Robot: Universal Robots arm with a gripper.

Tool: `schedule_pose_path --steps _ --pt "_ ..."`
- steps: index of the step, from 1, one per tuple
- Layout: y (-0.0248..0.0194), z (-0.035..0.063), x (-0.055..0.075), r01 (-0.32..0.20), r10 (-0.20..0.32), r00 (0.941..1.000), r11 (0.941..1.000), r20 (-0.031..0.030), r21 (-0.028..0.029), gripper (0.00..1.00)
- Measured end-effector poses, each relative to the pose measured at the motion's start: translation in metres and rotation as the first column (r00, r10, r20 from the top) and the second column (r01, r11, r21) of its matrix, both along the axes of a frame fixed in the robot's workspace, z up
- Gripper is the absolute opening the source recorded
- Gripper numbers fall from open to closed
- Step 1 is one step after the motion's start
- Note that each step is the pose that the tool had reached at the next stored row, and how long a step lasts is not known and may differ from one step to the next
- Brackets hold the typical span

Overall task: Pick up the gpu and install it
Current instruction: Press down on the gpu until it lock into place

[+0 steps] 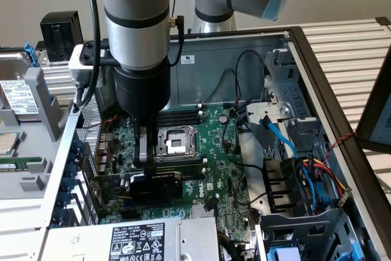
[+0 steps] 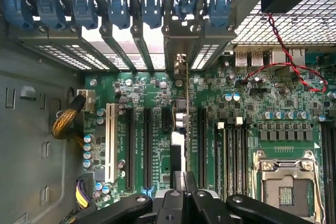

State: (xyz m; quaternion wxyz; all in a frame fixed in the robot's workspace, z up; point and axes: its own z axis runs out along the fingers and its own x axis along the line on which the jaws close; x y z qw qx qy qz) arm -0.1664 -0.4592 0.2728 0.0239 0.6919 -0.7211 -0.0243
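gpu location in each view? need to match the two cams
Exterior view: the gpu sits low and left of centre on the motherboard, under the shut gripper, just below the CPU socket.
Wrist view: the gpu runs edge-on up the middle, from the gripper to the rear slot brackets.
Shared landmark: the CPU socket, beside the card in both.

The arm points straight down, its hand [image 1: 144, 162] apparently closed.
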Motion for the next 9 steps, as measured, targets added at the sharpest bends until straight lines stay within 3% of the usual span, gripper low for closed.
schedule_pose_path --steps 9 --pt "0.0027 -0.0039 -0.0005 0.0 0.0 1.0 1.0 -0.0064 0.0013 0.11"
